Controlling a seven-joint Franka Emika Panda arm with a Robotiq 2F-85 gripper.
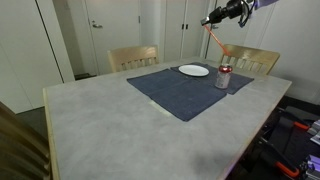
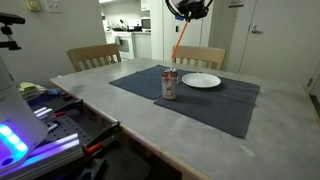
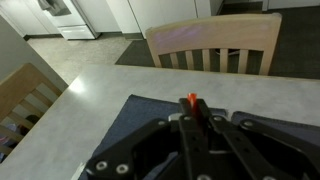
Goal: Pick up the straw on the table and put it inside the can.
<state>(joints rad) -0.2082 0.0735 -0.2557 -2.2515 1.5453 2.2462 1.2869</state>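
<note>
My gripper [image 1: 213, 20] is high above the table, shut on the red straw [image 1: 215, 39], which hangs down at a slant from the jaws. In an exterior view the gripper [image 2: 188, 14] holds the straw [image 2: 178, 42] well above the can [image 2: 170, 84]. The red and silver can [image 1: 223, 77] stands upright on the dark blue placemat [image 1: 185, 90], next to the white plate [image 1: 194, 71]. In the wrist view the straw's red tip [image 3: 192, 100] shows between the shut fingers [image 3: 197, 118]; the can is out of view there.
The grey speckled table [image 1: 110, 125] carries the placemat. Wooden chairs [image 1: 134, 57] [image 1: 252, 59] stand at the far side. A chair back [image 3: 212, 45] shows in the wrist view. Cluttered equipment [image 2: 40, 120] sits beside the table.
</note>
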